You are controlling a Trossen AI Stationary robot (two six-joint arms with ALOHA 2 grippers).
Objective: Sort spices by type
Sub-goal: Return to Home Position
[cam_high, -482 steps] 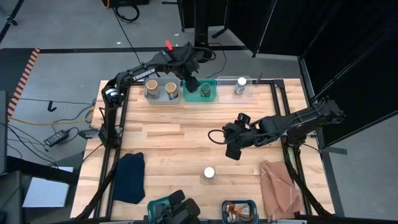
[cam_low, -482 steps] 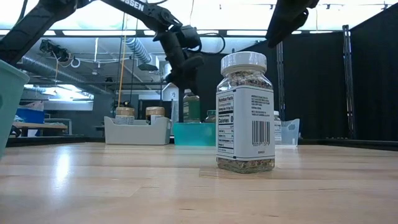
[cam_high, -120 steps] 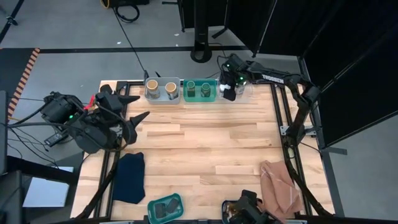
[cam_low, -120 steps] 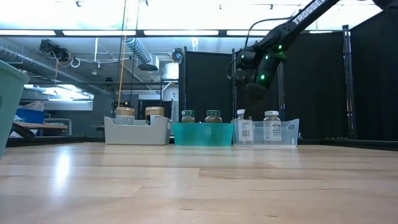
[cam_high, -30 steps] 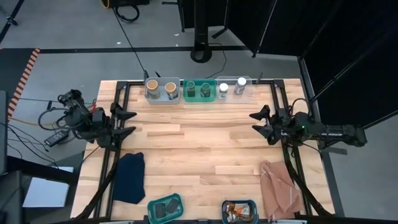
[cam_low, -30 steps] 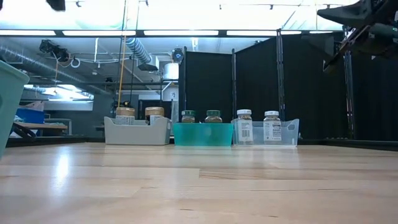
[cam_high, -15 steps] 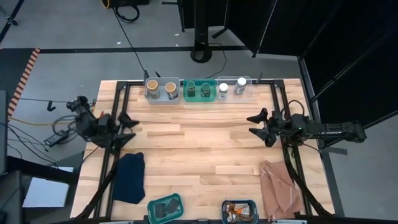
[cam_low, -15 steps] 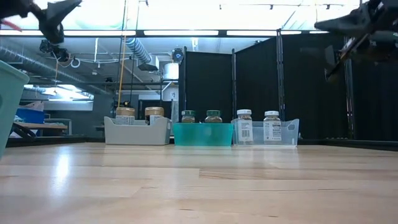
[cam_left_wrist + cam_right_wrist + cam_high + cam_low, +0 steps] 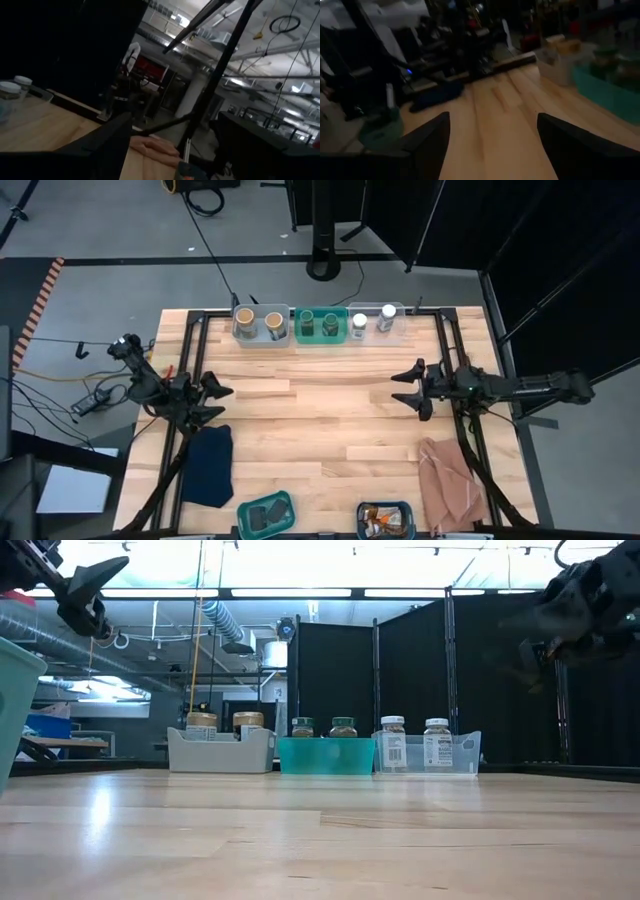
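Observation:
Six round spice jars stand in bins along the far edge: two tan-topped (image 9: 258, 319) in a grey bin (image 9: 259, 337), two green-topped (image 9: 318, 321) in a teal bin (image 9: 320, 338), two white-topped (image 9: 372, 317) in a clear bin (image 9: 400, 325). At the near edge, a teal bin (image 9: 265, 515) holds dark boxes and another bin (image 9: 385, 518) holds brown packets. My left gripper (image 9: 221, 401) is open and empty above the table's left side. My right gripper (image 9: 399, 388) is open and empty above the right side. Both are high above the table in the low view.
A dark blue cloth (image 9: 210, 463) lies at the near left and a pinkish-brown cloth (image 9: 450, 480) at the near right. The wooden table top (image 9: 320, 410) between the two grippers is bare. Black curtains stand beyond the right edge.
My left gripper has swung toward the table's left and near edges and come down into the low view, staying open. My right gripper has moved a little toward the table's right edge, staying open. The jars and bins have kept still.

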